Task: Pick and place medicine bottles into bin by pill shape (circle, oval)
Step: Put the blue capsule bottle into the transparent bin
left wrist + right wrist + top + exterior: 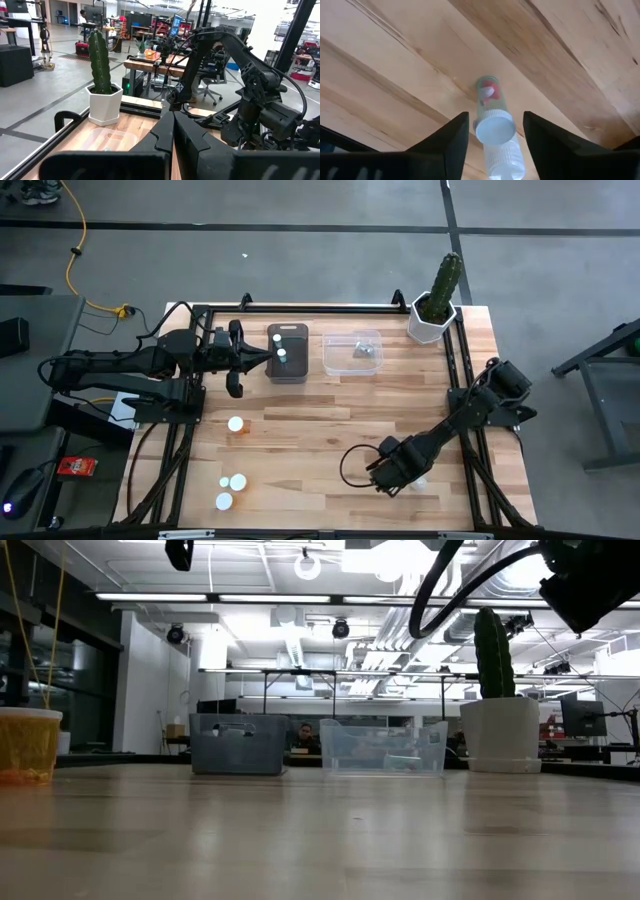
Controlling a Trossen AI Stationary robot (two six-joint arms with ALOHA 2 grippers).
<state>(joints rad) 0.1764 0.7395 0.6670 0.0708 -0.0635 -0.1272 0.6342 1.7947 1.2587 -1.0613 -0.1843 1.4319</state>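
Note:
A small clear medicine bottle (491, 102) with a white cap (495, 128) and a red pill inside is on the wooden table near its front right. My right gripper (496, 116) points down over it, open. Its fingers stand on either side of the cap, with a gap on each side. Whether the bottle stands or lies, I cannot tell. Three white-capped bottles (232, 488) and an orange one (236, 424) rest on the table's left half. My left gripper (262, 357) hovers level and shut beside the dark bin (287, 352).
A clear bin (352, 352) stands right of the dark bin at the table's far side. A cactus in a white pot (433, 315) fills the far right corner. A pale ribbed thing (503, 160) lies beside the bottle's cap. Bare wood spans the table's middle.

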